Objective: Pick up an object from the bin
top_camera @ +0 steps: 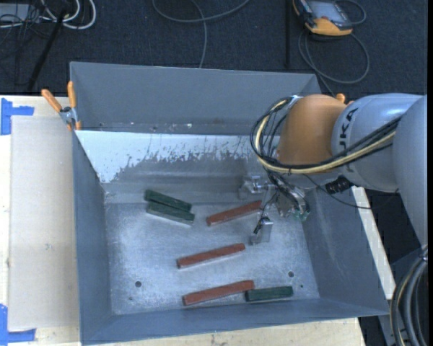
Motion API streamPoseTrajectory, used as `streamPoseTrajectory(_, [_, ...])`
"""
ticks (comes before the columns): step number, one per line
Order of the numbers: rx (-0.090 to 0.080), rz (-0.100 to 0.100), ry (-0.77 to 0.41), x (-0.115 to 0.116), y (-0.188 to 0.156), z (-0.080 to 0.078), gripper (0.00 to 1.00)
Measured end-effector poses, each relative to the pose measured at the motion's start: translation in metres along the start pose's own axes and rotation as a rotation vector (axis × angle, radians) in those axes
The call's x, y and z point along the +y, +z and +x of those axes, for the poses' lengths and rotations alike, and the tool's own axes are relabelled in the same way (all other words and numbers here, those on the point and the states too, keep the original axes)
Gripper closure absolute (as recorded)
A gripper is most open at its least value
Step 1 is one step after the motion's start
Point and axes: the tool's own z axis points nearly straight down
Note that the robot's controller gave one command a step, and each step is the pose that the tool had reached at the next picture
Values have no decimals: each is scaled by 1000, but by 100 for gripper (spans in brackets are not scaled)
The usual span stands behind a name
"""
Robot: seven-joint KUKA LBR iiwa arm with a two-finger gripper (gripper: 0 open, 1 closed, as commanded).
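Camera view finds my hand [263, 220] down in the grey bin [202, 107], clenched or released I cannot tell, with a slanted red-brown bar [233, 213] just left of it, two similar bars [211, 256] lower left and dark green bars [169, 206] farther left.

Silver-grey arm [390, 139] with black KUKA lettering, rounded orange wrist cover [310, 132], looped black and yellow cables [268, 146]
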Motion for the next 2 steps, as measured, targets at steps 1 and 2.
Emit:
streamPoseTrajectory(1, [-9,4,-320,23,-36,-2,0])
streamPoseTrajectory(2, [-7,4,-402,17,-45,-3,0])
